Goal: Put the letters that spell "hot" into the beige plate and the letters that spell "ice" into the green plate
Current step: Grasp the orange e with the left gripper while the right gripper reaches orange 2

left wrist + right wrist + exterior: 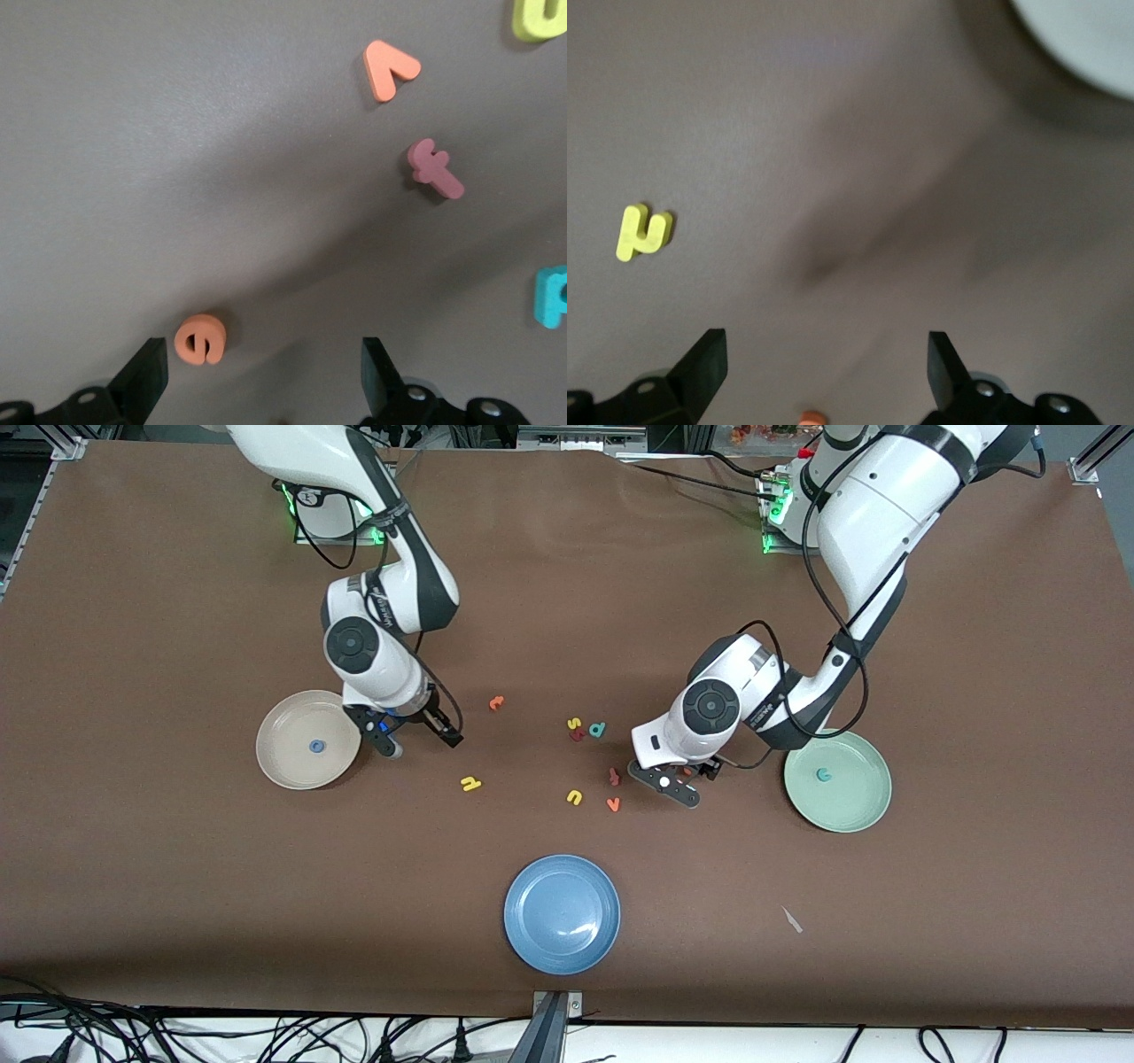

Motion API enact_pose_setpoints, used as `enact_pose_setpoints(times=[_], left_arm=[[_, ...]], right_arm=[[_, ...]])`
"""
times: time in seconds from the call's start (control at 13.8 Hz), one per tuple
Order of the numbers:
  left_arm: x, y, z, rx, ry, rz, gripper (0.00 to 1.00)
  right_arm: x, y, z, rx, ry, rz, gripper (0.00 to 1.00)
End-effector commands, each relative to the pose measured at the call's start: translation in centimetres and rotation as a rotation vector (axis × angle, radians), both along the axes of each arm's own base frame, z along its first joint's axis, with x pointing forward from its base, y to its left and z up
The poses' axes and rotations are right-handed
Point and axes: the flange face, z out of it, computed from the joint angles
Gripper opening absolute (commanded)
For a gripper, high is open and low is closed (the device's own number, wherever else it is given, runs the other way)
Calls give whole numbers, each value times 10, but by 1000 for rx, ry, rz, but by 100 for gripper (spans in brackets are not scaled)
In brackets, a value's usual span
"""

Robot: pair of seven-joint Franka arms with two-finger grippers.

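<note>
Where we look from the front: we find both arms reaching over the brown bench (177, 921).
Beige plate (283, 766): it lies toward the right arm's end, and we see the blue o (316, 746) in it.
Green plate (855, 806): it lies toward the left arm's end, with the teal c (823, 775) in it.
Blue plate (562, 913): nearest the front camera of the three.
Loose letters: we count the orange t (496, 702), yellow h (470, 783), yellow u (574, 797), orange v (612, 804), a maroon letter (614, 777), and the yellow s (573, 723) touching a dark red letter (577, 735), with the teal d (597, 729) just beside them.
Right hand (421, 742): low over bare bench just beside the beige plate.
Left hand (666, 782): low over the bench between the maroon letter and the green plate.
Left wrist view, left hand (266, 381): we see its fingers apart and holding nothing.
Orange e (200, 338): flat on the bench between those fingers, just beside one of them.
Other letters there: the orange v (390, 69), the maroon letter (434, 168), the teal d (551, 297) at the frame's edge.
Right wrist view, right hand (824, 372): fingers apart, nothing between them.
Yellow h (644, 232): we see it flat on the bench, apart from the fingers.
Beige plate (1090, 35): only its rim shows, in a corner.
</note>
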Motion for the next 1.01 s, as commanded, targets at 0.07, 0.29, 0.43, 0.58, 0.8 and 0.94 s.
enact_pose_setpoints(times=[0.07,0.29,0.43,0.58,0.8,0.94], left_arm=[[5,9,-3,24,-18,-20,52],[4,19,-8,33,-4,-18,51],[3,24,-12,46,-3,-24,51],[5,31,-15,69,-16,-40,51],[2,30,-18,69,-13,-38,49],[1,29,-18,70,-12,-40,28]], right_arm=[[-20,49,-21,-12,-27,-94,100],[-34,65,-31,-25,-15,-87,100],[-37,68,-32,-27,-11,-78,100],[-42,72,-39,-34,-4,-68,100],[-47,77,-46,-42,0,-51,100],[-48,78,-50,-44,-1,-53,99]])
